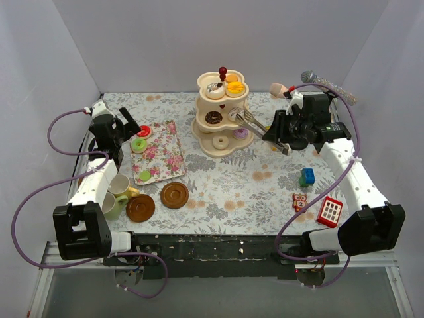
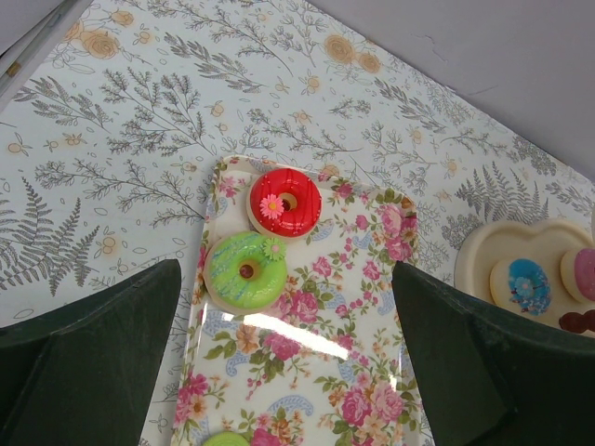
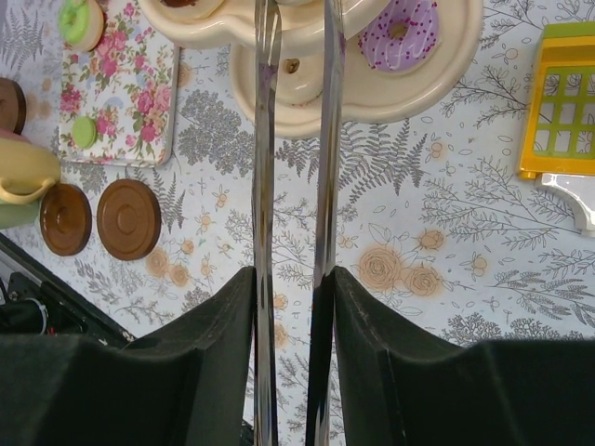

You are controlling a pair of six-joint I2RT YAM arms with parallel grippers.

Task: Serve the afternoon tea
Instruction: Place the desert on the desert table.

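Our left gripper (image 2: pixel 284 274) hangs with its jaws spread wide and nothing in them, above the floral tray (image 2: pixel 372 307). A red donut (image 2: pixel 284 201) and a green donut (image 2: pixel 245 269) lie side by side at the tray's far end. Our right gripper (image 3: pixel 293 274) pinches the metal tongs (image 3: pixel 327 139) between its fingers. The two blades stand a little apart and reach out over the cream three-tier stand (image 1: pixel 212 151), close to the white donut on its middle tier. Whether the tips touch anything, we cannot tell. Two brown saucers (image 1: pixel 174 195) lie beside the cups (image 1: pixel 119 185) at the near left.
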